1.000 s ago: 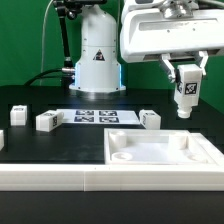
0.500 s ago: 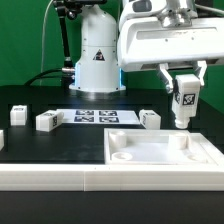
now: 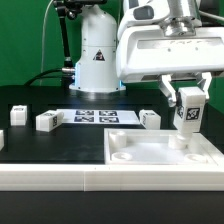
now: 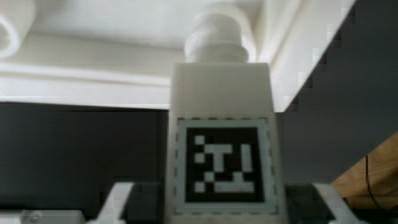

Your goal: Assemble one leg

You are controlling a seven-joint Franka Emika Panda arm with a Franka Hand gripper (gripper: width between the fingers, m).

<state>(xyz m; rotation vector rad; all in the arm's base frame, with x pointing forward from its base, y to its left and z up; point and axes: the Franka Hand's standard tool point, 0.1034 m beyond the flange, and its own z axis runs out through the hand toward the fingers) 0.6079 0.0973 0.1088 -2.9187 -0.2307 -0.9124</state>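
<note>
Leg (image 3: 188, 112) upright, tag facing outward, clamped between the closed fingers of the gripper (image 3: 188, 93), lower end at the white panel's (image 3: 150, 162) near right corner recess, contact unclear, loose white block (image 3: 150, 118) and marker board (image 3: 95, 116) behind the panel.

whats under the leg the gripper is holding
The white panel: the leg, upright in the gripper, hangs over its corner on the exterior view's right. The leg's lower end hides the spot below, so contact cannot be told.

The black table (image 3: 60, 145) carries the marker board (image 3: 95, 117), small white blocks (image 3: 45, 121) and the white panel (image 3: 150, 150).
</note>
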